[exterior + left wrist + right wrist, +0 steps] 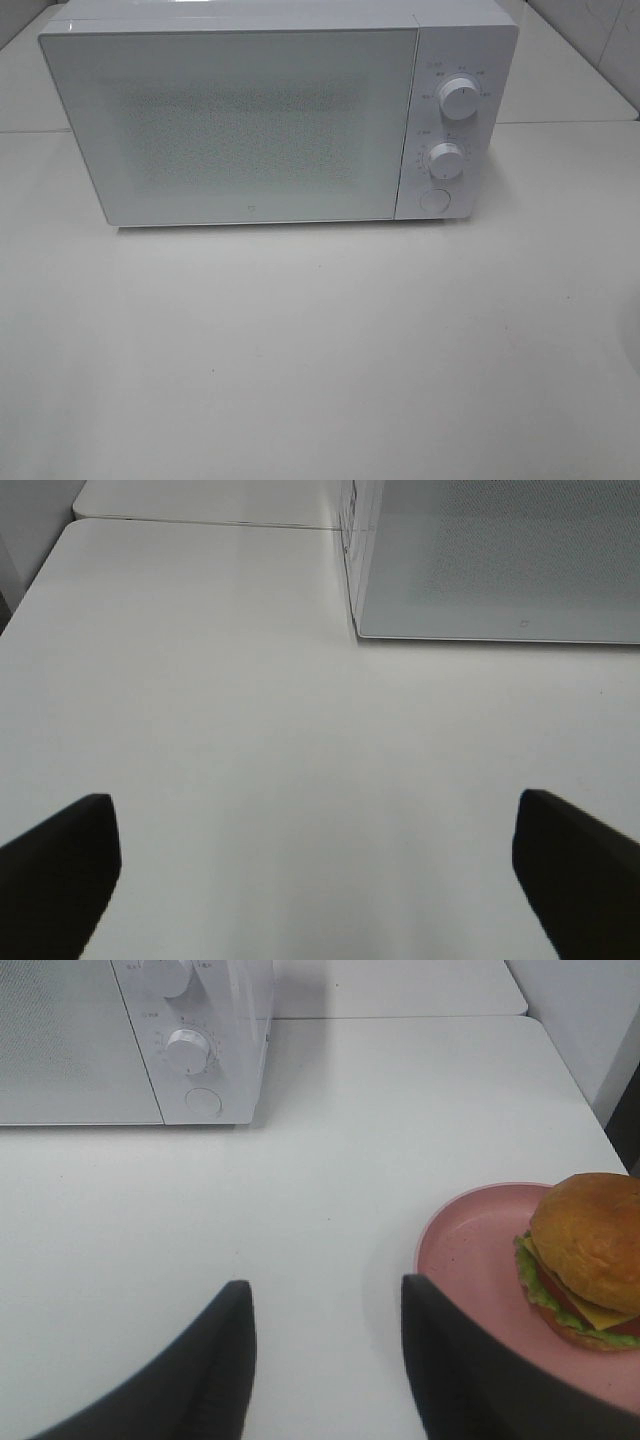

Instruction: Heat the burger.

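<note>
There was one microwave (260, 110) with two dials (458, 100), one burger (585, 1260), one pink plate (470, 1255).

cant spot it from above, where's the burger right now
Only the right wrist view shows the burger: it sits on a pink plate on the table, beside the right gripper.

The microwave (250, 110) shows tiny dial markings and a door logo, both illegible.
</note>
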`<state>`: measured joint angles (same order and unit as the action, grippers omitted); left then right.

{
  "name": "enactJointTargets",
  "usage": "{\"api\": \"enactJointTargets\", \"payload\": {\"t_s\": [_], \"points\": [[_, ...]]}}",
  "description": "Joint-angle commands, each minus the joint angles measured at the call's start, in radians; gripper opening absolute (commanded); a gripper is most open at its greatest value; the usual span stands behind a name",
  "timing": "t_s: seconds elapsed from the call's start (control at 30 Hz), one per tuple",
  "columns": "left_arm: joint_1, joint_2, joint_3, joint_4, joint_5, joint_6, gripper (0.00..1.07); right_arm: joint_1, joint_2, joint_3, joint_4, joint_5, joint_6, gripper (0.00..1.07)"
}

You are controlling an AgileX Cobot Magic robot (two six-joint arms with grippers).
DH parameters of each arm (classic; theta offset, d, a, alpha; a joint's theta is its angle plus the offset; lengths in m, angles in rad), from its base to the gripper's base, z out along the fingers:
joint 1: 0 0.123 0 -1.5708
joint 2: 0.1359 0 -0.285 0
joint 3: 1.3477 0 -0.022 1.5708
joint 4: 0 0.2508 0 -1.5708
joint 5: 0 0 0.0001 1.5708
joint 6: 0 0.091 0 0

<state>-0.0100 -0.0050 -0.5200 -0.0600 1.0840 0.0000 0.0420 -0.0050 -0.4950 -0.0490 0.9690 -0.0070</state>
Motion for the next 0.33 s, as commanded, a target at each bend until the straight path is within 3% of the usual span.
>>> {"api": "enactJointTargets", "payload": {"t_s": [0.03, 0.33], "points": [[-0.005, -0.013, 0.003, -0.002, -0.013, 0.006, 1.02, -0.002, -0.021, -0.001, 0.007, -0.007, -0.009, 0.49], [-0.005, -0.013, 0.003, -0.002, -0.013, 0.006, 1.02, -0.002, -0.021, -0.001, 0.007, -0.007, -0.009, 0.49]]}}
